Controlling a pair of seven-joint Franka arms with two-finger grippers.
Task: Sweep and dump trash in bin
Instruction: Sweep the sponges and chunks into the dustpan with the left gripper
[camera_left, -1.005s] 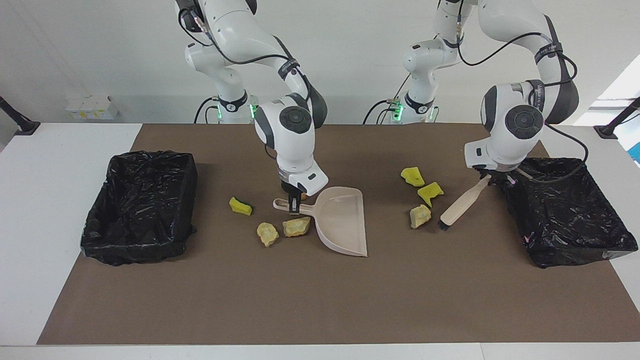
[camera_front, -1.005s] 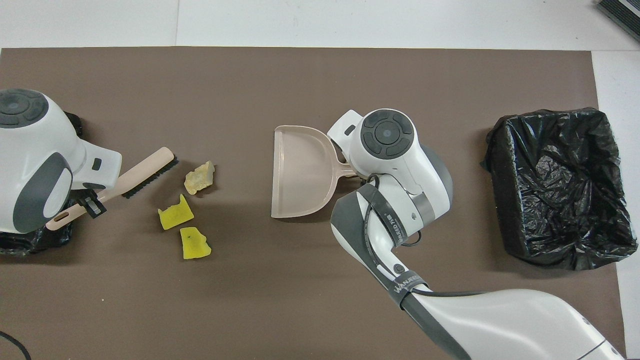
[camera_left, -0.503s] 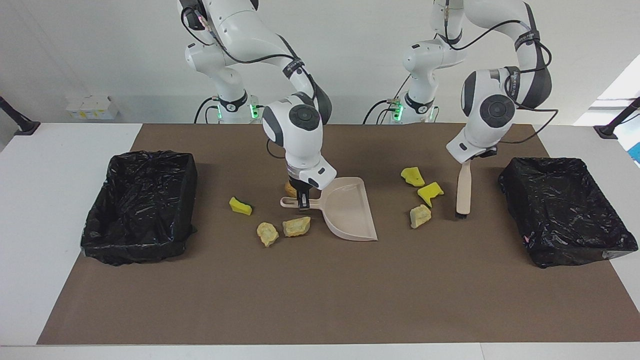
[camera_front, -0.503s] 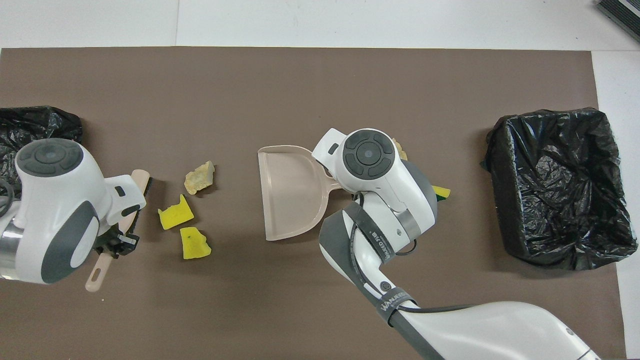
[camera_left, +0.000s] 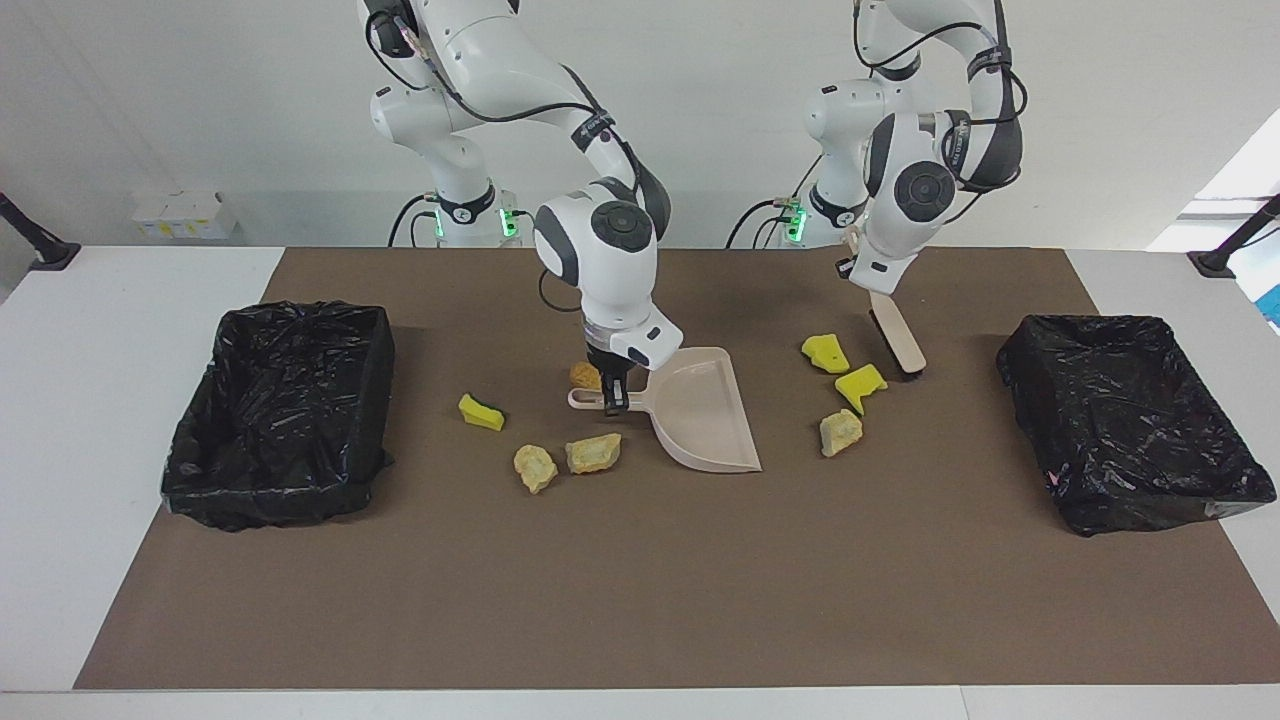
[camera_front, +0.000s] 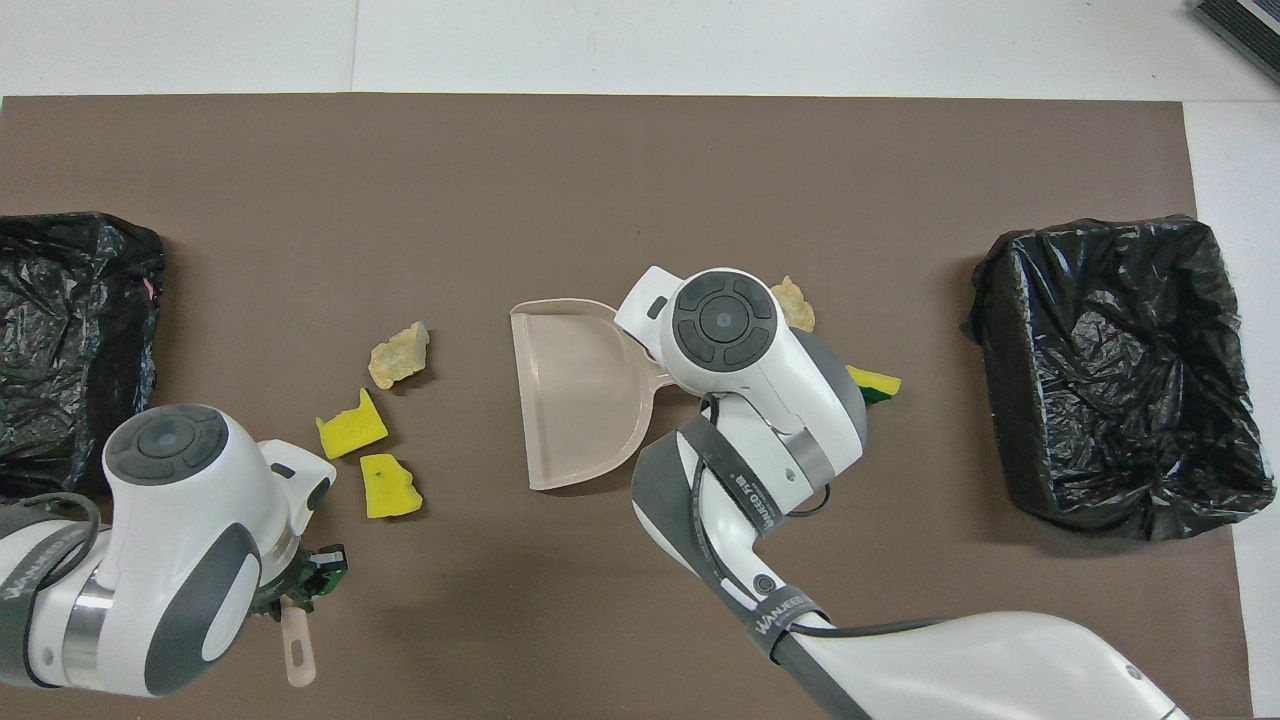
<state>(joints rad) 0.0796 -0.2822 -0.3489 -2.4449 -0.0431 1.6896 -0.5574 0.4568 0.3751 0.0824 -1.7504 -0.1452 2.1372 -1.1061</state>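
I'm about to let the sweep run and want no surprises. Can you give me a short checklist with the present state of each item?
1. Right gripper shut on the dustpan handle: ok.
2. Left gripper shut on the brush: ok.
3. Dustpan mouth toward the three trash pieces at the left arm's end: ok.
4. Bristles touching the mat: cannot tell.
5. Dustpan empty: ok.
6. Lined bin open: ok.

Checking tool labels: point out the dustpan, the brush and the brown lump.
dustpan (camera_left: 700, 415), facing view, middle of its tray
brush (camera_left: 898, 338), facing view, its pale back
brown lump (camera_left: 584, 375), facing view, its visible top
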